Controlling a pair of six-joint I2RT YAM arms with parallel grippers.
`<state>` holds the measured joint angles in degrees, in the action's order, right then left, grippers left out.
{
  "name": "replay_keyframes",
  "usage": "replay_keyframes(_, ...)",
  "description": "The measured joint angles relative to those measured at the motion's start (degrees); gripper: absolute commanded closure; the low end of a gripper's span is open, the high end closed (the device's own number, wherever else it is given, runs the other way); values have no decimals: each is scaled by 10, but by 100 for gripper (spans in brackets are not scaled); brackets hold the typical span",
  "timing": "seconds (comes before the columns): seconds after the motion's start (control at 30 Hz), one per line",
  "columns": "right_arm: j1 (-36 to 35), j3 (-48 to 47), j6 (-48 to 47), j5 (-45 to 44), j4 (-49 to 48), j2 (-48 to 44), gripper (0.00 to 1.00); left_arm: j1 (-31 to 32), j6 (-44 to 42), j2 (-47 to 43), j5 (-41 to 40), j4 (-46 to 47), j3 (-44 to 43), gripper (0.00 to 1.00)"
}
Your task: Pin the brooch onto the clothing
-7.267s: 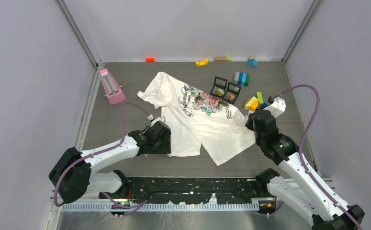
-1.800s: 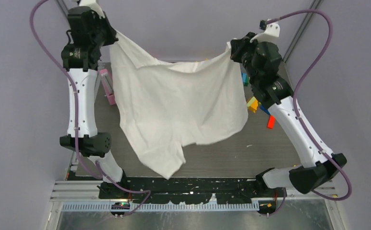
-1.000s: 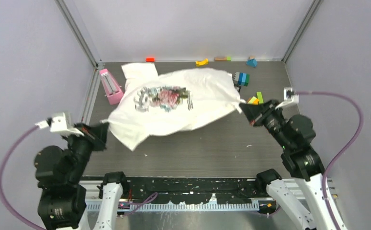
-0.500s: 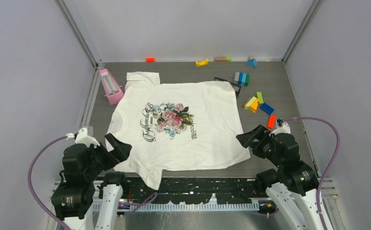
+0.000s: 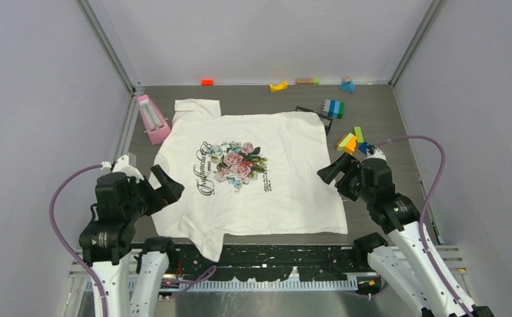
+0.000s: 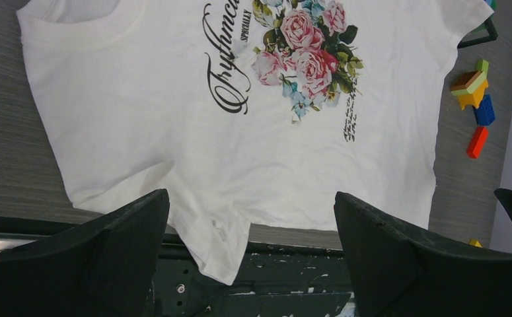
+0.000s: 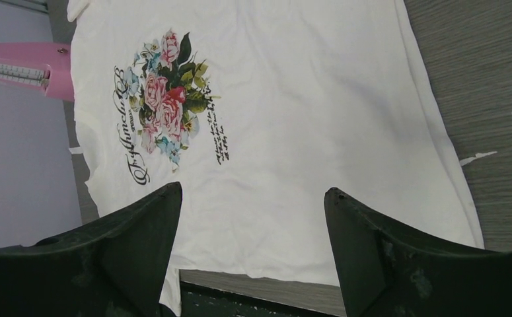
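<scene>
At the near edge of the grey worktop (image 5: 372, 218) the left arm (image 5: 114, 205) and the right arm (image 5: 388, 205) each lean in toward one end of the T-shirt (image 5: 273, 198). The left jaws are spread wide with nothing between them, poised over the shoulder by the collar. The right jaws are also well apart and hold nothing, hanging over the hem edge. The white short-sleeved T-shirt lies flat and face up in the middle of the worktop, between the two arms, with its collar (image 6: 84, 26) toward the left and its hem toward the right. Its near sleeve (image 5: 210, 244) spills over the worktop's front edge onto the black base rail (image 5: 292, 254). The cloth is mostly smooth, with slight wrinkles near that sleeve. On the chest is a bunch of pink roses (image 5: 236, 162) with small blue flowers and green leaves. Large dark cursive lettering (image 5: 203, 168) runs along the print's collar side, and a few fine lines of script (image 6: 351, 119) sit on its hem side. Just right of the hem is a cluster of coloured toy blocks (image 5: 349, 140). Farther back, the far sleeve (image 5: 197, 109) lies near a pink wedge-shaped object (image 5: 152, 119). A black frame (image 5: 312, 111) shows at the shirt's far right corner, just beside some blue and green blocks (image 5: 333, 107). More small blocks (image 5: 279, 86) line the back wall.
</scene>
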<state>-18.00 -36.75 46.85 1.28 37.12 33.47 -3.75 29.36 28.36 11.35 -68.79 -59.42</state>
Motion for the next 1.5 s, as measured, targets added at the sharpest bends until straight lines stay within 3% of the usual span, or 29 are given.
replay_keyframes(0.6,0,-24,-43,-9,-203,348,19,0,-8,176,31,195,65,0)
replay_keyframes(0.93,0,-135,-67,-88,-238,538,28,0,6,324,48,319,80,0)
replay_keyframes(1.17,0,-164,-78,-108,-241,610,30,0,1,393,55,349,74,0)
replay_keyframes(1.23,0,-164,-80,-114,-240,619,35,0,-14,399,45,346,64,0)
replay_keyframes(1.4,0,-187,-87,-128,-232,648,58,0,-52,395,19,344,47,0)
replay_keyframes(1.5,0,-191,-85,-131,-231,653,66,0,-70,395,14,337,41,0)
